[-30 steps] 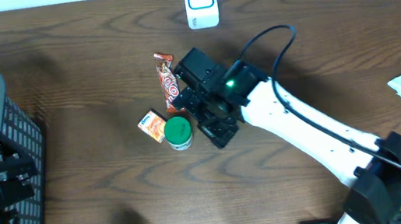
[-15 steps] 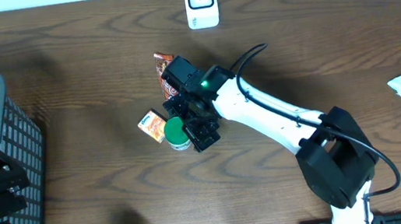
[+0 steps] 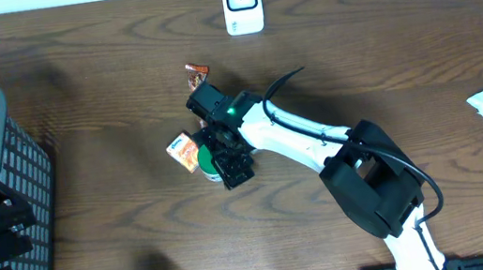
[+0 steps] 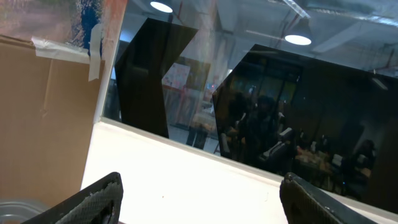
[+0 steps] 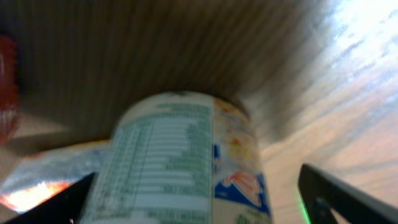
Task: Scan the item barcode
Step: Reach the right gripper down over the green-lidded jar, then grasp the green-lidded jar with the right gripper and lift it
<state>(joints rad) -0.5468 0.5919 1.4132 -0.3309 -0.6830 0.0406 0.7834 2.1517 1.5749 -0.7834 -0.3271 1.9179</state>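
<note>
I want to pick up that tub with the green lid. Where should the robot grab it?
Across its round labelled side, coming down from above. The tub stands upright, and the right gripper straddles it, jaws open.

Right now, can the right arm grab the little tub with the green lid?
Probably yes. The right pincer is open and the tub sits between its fingers with nothing in between. The orange packet only lies beside it.
</note>
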